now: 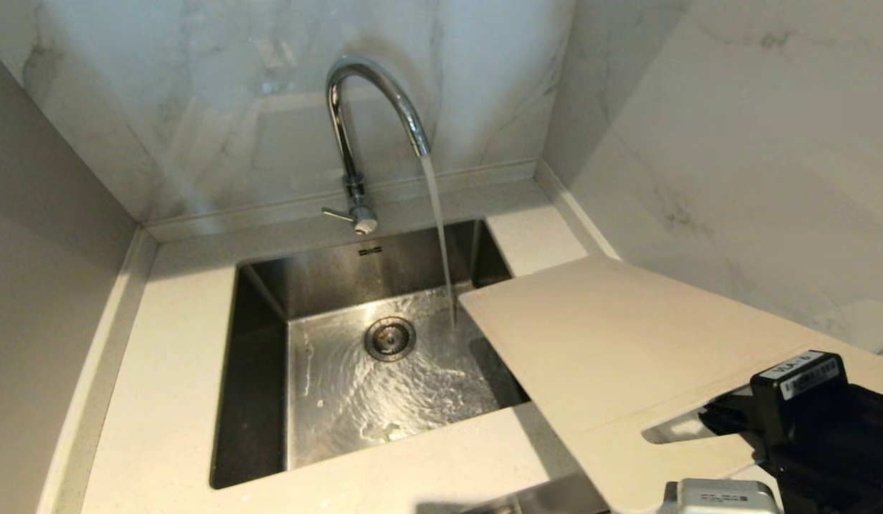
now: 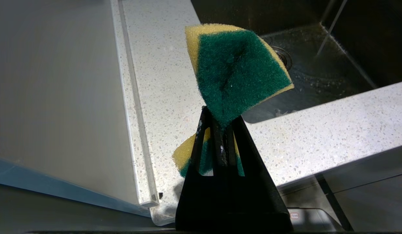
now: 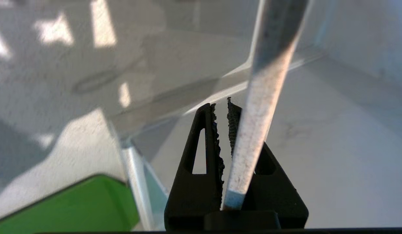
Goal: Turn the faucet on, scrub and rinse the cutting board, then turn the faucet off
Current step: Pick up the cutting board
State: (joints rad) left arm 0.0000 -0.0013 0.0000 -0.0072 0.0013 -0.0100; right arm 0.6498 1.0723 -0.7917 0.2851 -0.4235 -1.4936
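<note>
At the left edge of the countertop (image 1: pixel 163 371), out of the head view, the left gripper (image 2: pixel 220 130) is pressed together on one green-and-yellow sponge (image 2: pixel 239 71), pinching it across its middle so the green scouring face sticks out past the fingertips. Held that way, the rough side looks ready to meet the board. It hangs over the counter's front left strip, near the sink's rim but not over the basin.

In the middle sits one steel sink (image 1: pixel 270 285) with a single drain (image 1: pixel 390 338). One faucet (image 1: pixel 355 107) rises from the counter's back edge; its side lever (image 1: pixel 337 213) points left, and a stream of water (image 1: pixel 441 243) falls from the spout onto the basin floor, spreading in ripples. So the tap is already on.

To the right, the one cutting board (image 1: pixel 591 343) lies tilted, its far corner jutting over the sink's right rim, close beside the stream but apparently not under it. The right gripper (image 3: pixel 225 130), at the counter's front right corner, clamps the board's thin edge (image 3: pixel 252 130) by the slot handle, with one finger through the slot, probably to steer it under the water. A green object (image 3: pixel 74 204) lies beneath, which I cannot identify.
</note>
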